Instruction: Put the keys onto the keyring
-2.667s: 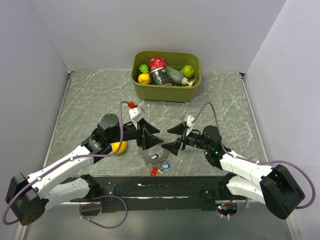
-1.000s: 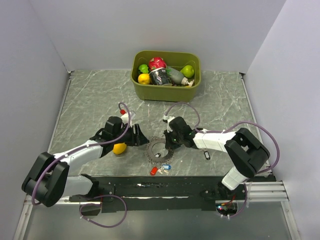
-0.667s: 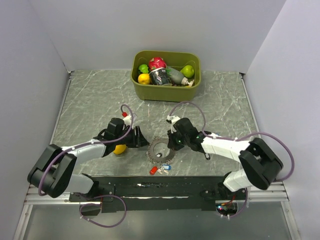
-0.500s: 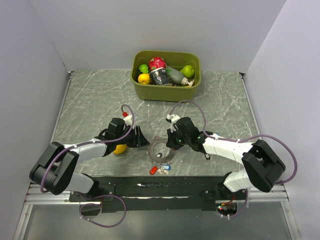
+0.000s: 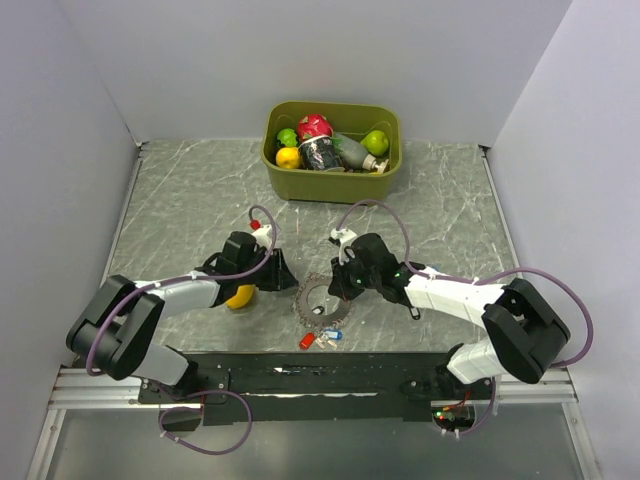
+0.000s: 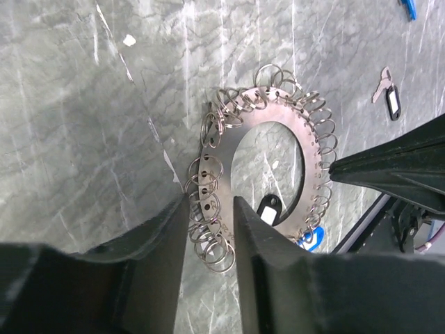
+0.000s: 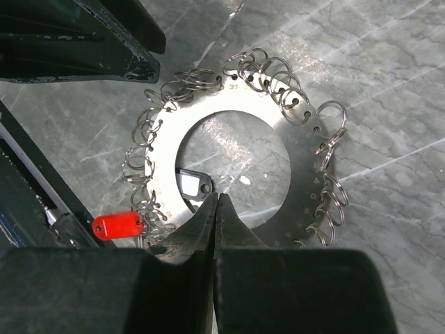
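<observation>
Bin (image 5: 331, 186) at the far edge held mixed clutter: two green round fruits, a yellow one, something red and a dark can. I couldn't identify the rest.

The keyring (image 5: 303, 300) lay flat on the table between the two arms. The left gripper (image 6: 209, 202) sat over its far-left rim with the fingers a narrow gap apart and small split rings showing in the gap. I couldn't tell whether it touched them. The right gripper (image 7: 215, 197) was pressed fully together, its tip at the inner edge of the hole just beside a black-tagged key (image 7: 193, 186).

The red key (image 5: 308, 341) and blue key (image 5: 331, 335) were bunched at the ring's near edge. I couldn't confirm whether they were threaded on. Another black key (image 5: 414, 312) lay loose, just in front of the right arm.

The lemon (image 5: 238, 296) was half hidden under the left arm. In the top view both fingertips were too small to read.

Versus 2.7 s ago, both grippers had gone from wider open to this. The ring had shifted a little to the right. Over the last half second there was hardly any change.
</observation>
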Motion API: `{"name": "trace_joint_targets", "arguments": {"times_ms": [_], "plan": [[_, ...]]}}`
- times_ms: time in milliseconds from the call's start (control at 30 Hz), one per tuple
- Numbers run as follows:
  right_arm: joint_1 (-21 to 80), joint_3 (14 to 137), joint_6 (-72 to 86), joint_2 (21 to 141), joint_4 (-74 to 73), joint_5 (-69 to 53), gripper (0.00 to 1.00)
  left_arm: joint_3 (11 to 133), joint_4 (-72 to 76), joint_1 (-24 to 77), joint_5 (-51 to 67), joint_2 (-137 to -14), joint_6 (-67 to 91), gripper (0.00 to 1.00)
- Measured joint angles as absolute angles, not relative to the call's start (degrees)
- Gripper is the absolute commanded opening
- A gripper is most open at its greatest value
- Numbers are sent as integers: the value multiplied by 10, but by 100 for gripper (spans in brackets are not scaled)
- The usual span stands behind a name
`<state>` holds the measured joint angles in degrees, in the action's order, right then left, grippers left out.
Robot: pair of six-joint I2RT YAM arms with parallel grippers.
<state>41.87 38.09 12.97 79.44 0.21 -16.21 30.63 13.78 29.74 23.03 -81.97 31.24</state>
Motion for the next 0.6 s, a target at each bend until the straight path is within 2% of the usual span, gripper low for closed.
{"name": "trace_joint_targets", "arguments": {"times_ms": [433,600], "plan": [[419,381,130,810,4,-176,0,271,142,326,216,-818,314,22],[420,381,130,810,4,-177,0,253,152,361,200,-801,317,21]]}}
